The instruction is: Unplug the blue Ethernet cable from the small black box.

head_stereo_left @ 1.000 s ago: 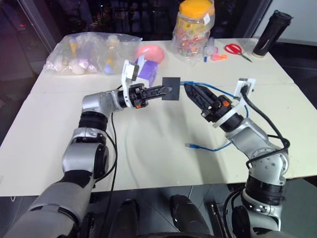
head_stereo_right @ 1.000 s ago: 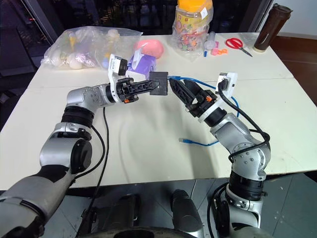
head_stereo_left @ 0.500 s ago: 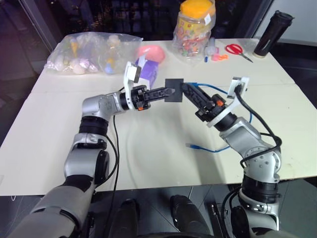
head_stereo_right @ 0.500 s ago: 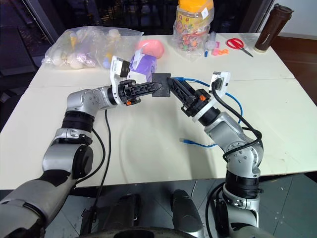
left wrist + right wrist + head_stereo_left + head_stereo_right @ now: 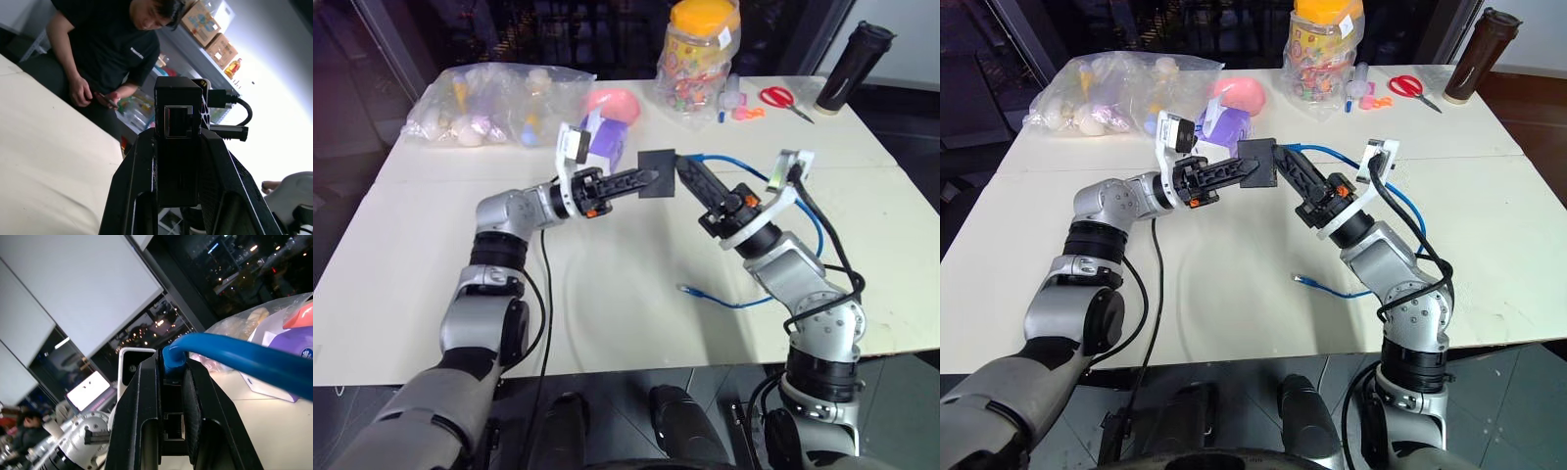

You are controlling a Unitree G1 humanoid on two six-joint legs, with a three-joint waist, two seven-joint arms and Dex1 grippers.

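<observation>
The left gripper (image 5: 644, 179) stays clamped on the small black box (image 5: 658, 160), held up above the table (image 5: 607, 294). To the box's right, the right gripper (image 5: 687, 173), wide open a second ago, has closed on the blue Ethernet cable (image 5: 234, 352) at its plug, so the pull can probably begin. The cable's free end (image 5: 686, 289) lies below on the table.

You are looking at a white table (image 5: 607, 294) standing on a dark floor (image 5: 342, 215). Past the grippers, dark windows (image 5: 234, 269) show night lights beside a white wall panel (image 5: 73, 284); shelves hold cardboard boxes (image 5: 210, 29).
</observation>
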